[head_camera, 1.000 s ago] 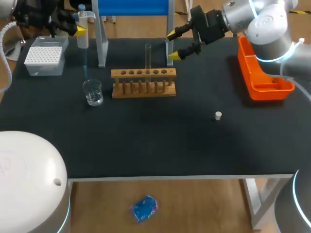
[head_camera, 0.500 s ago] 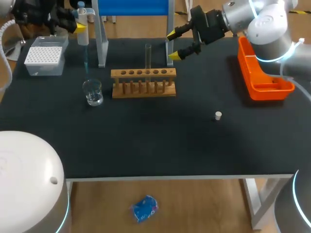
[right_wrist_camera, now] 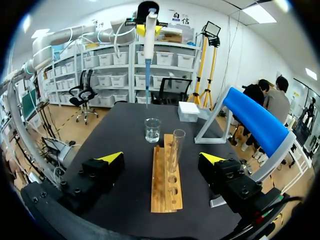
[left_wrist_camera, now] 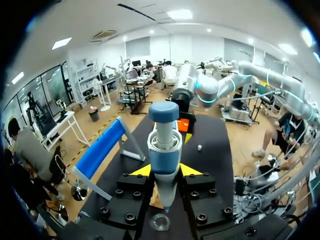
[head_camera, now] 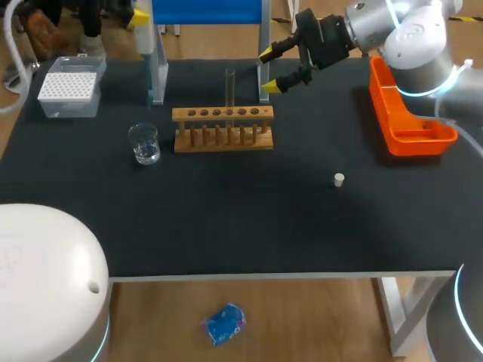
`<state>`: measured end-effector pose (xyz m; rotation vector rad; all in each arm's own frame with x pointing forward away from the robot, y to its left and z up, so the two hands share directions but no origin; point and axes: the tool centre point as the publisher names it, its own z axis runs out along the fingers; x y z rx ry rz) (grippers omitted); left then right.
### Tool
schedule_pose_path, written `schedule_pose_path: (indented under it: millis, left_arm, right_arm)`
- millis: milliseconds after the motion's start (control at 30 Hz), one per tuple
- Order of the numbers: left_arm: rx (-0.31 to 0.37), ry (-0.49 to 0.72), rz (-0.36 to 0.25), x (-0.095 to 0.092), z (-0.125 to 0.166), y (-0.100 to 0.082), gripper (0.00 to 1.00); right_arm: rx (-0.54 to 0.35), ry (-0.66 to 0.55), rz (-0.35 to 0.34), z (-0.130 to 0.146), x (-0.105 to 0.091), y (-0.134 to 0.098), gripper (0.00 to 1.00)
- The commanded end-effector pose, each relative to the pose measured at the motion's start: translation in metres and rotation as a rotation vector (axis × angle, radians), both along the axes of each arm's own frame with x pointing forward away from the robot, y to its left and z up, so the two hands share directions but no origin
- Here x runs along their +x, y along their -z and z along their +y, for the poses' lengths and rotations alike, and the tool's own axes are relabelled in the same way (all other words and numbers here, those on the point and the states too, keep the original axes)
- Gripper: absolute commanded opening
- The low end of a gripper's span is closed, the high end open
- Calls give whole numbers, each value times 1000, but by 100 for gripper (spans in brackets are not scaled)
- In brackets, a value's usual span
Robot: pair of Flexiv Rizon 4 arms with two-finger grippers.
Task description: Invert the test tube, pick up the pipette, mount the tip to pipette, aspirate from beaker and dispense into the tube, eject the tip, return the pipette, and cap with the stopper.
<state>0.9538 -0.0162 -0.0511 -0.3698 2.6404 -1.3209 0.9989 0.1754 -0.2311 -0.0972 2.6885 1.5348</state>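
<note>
Pipette (left_wrist_camera: 164, 150) — white barrel, blue collar, blue plunger cap — stands upright, clamped between the left fingers (left_wrist_camera: 141, 171), with the beaker (left_wrist_camera: 160, 221) straight below its tip. Right fingers (right_wrist_camera: 111, 157) are spread wide and hold nothing — the test tube (right_wrist_camera: 176, 145) stands in the wooden rack (right_wrist_camera: 167, 190) ahead, between them.

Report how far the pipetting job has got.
Done: clear glass test tube stands open-end up in the wooden rack. In hand: left gripper holds the blue-and-white pipette, tip apparently mounted, high above the glass beaker. Left: dispensing, ejecting, returning, and capping; small white stopper lies untouched on the black table.
</note>
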Motion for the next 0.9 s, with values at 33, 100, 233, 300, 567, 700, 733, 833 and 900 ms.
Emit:
schedule_pose_path:
  millis: [33,100,233,300,567,700,733,833,900]
  left_arm:
    - [42,40,43,19,-19,-15,0]
    - [38,49,51,24,-27,-18,0]
    - [30,53,52,27,-34,-20,0]
    - [30,53,52,27,-34,-20,0]
    - [30,53,52,27,-34,-20,0]
    - [30,53,52,27,-34,-20,0]
    - [30,53,52,27,-34,-20,0]
    - [30,53,52,27,-34,-20,0]
    - [23,56,43,29,-35,-21,0]
  right_arm:
    - [0,0,-1,-1,0,0,100]
    - [0,0,-1,-1,0,0,100]
    - [0,0,-1,-1,0,0,100]
    - [0,0,-1,-1,0,0,100]
    - [0,0,-1,-1,0,0,100]
    - [0,0,-1,-1,0,0,100]
    - [0,0,-1,-1,0,0,100]
    - [0,0,-1,-1,0,0,100]
    - [0,0,-1,-1,0,0,100]
